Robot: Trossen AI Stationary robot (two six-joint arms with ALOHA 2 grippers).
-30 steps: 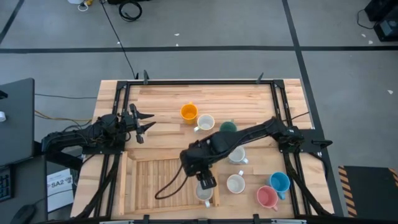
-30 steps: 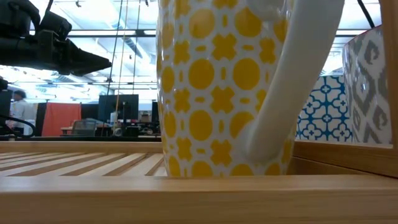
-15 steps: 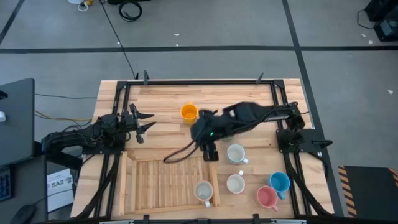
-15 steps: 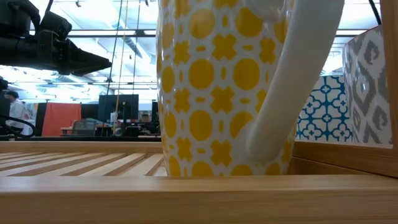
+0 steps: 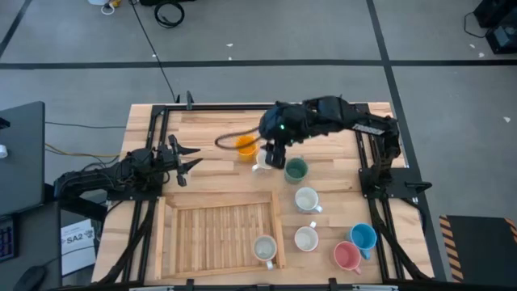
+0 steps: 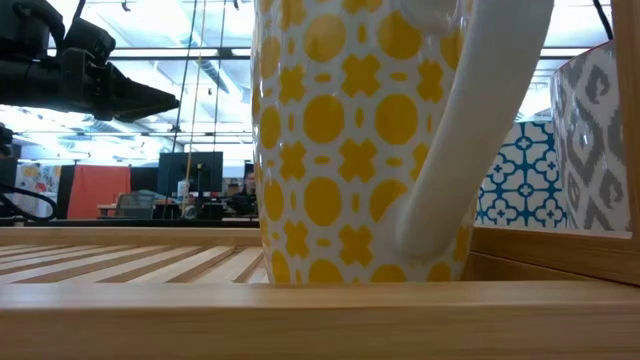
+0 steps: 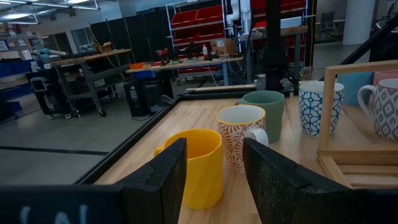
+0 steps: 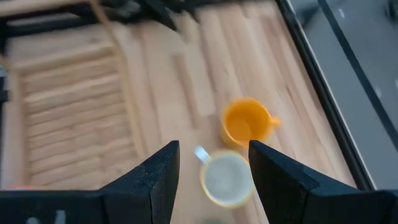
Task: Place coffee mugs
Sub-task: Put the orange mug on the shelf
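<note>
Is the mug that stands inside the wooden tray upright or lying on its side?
Upright. In the high view the mug shows its round open mouth in the wooden tray; the low view shows it standing on its base, handle vertical.

Grey floor around wooden counter, crossed by dark tape lines. Black cable coil on floor beyond counter's far edge. Dark desk corner at left side. Room beyond: workbench with clutter, red bin shelving (bins too small to read), dark cabinets. Ceiling light strips bright overhead. Orange-red partition, dark monitor far back.
</note>
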